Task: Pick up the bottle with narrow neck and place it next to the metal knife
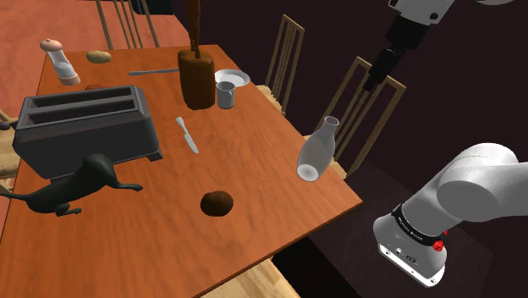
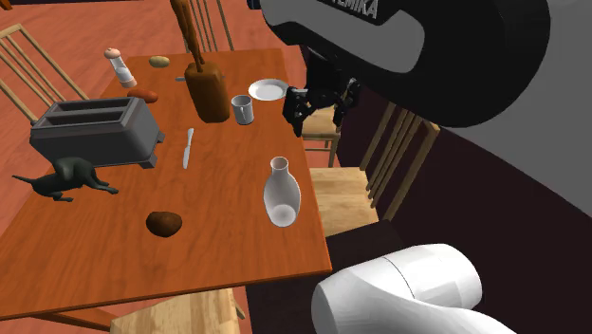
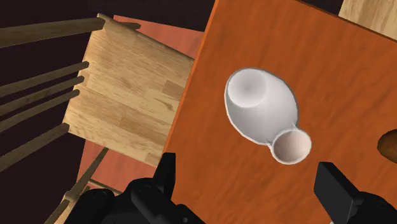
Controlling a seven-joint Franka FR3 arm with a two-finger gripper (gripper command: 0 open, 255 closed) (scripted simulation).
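We find the gripper (image 3: 248,167) open: its two black fingers (image 3: 167,175) stand wide apart and hold nothing. The white bottle with narrow neck (image 3: 261,105) rests on the brown table (image 3: 331,70), close to the edge that faces a wooden chair (image 3: 127,83). In the wrist view, the bottle lies ahead of the fingertips and within the span between them, its mouth nearer one finger, and neither finger touches it. It stands upright.

In the shoulder view, the gripper (image 1: 383,85) hangs above and to the right of the bottle (image 1: 317,150), off the table's edge and clear of it. The knife (image 1: 188,135) lies further in on the table, to the bottle's left and well apart from it, near a dark toaster (image 1: 85,127).
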